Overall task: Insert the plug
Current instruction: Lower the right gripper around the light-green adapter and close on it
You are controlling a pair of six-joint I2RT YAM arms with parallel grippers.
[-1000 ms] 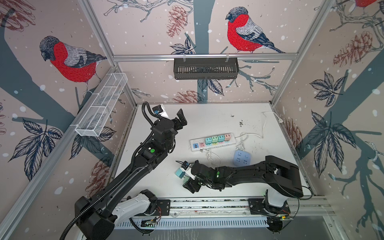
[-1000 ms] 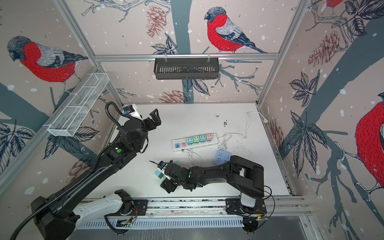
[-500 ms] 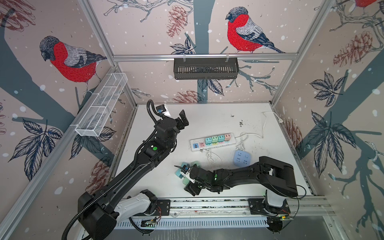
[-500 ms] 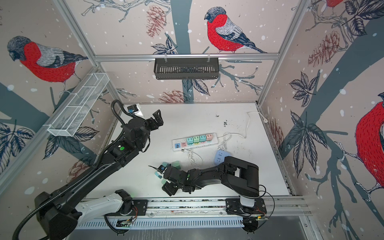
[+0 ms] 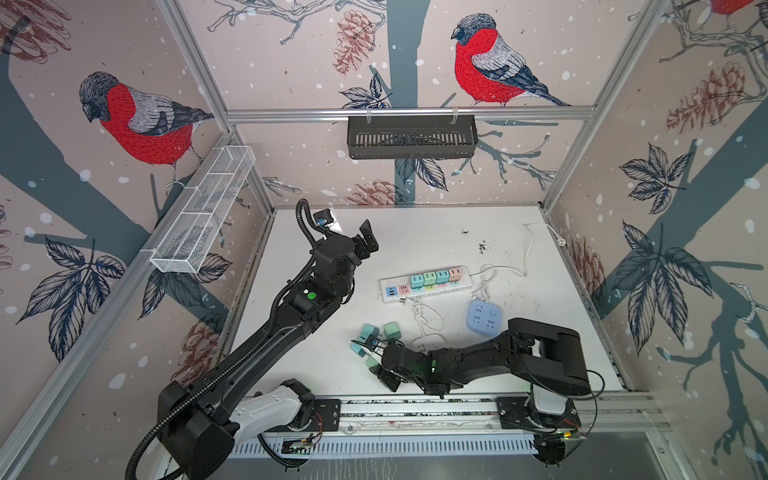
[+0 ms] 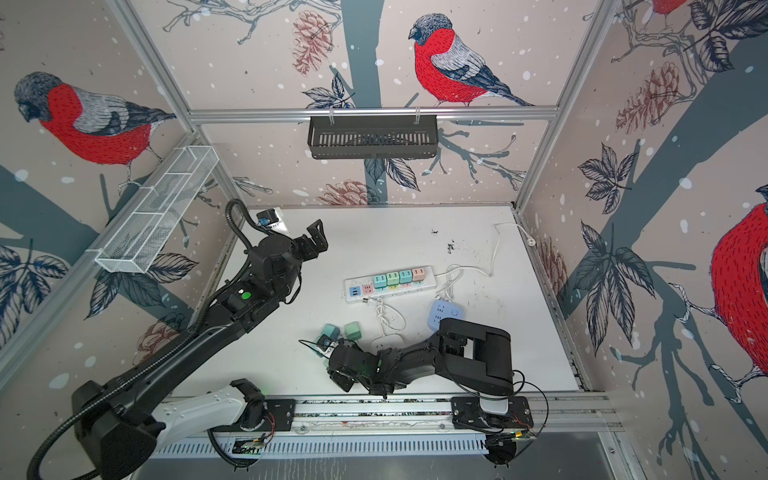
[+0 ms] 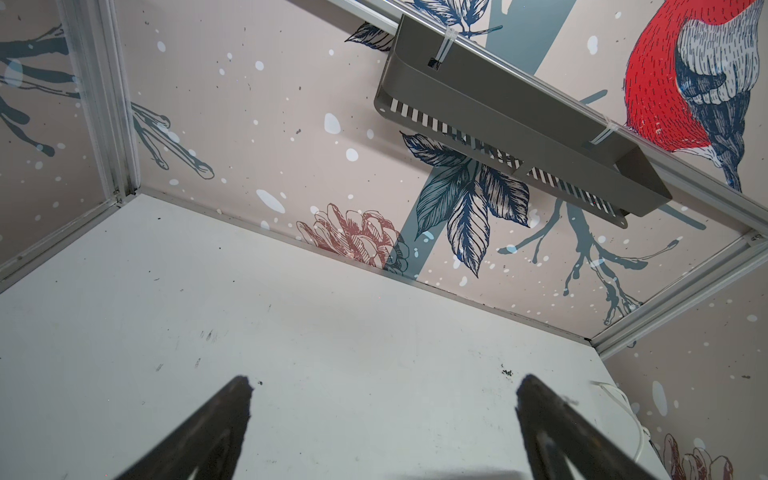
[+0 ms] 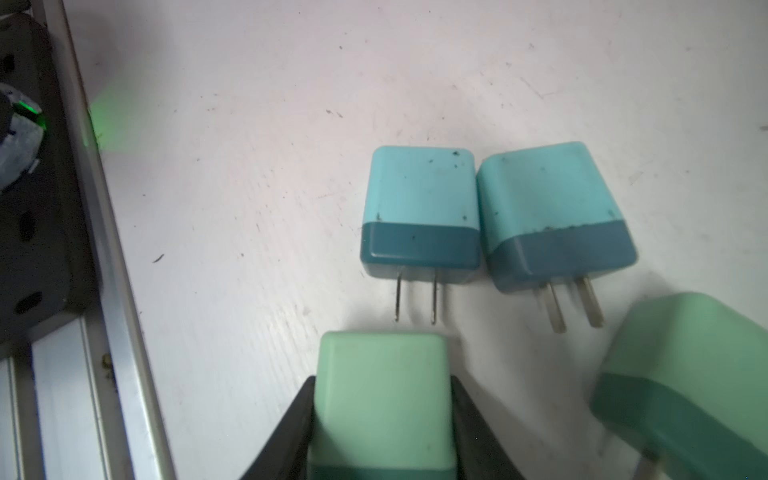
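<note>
Both right jaws pinched the mint-green plastic plug (image 8: 380,399) by its sides for lifting; left jaws stood apart, idle.

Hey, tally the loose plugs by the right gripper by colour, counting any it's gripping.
Blue: 2, rail-side blue plug and outer blue plug
Green: 2, held green plug in the right gripper and loose green plug
Total: 4

Bare table (image 5: 415,237) behind power strip (image 5: 424,289).

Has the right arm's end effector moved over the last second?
Yes. The right end effector moved down toward the table.
</note>
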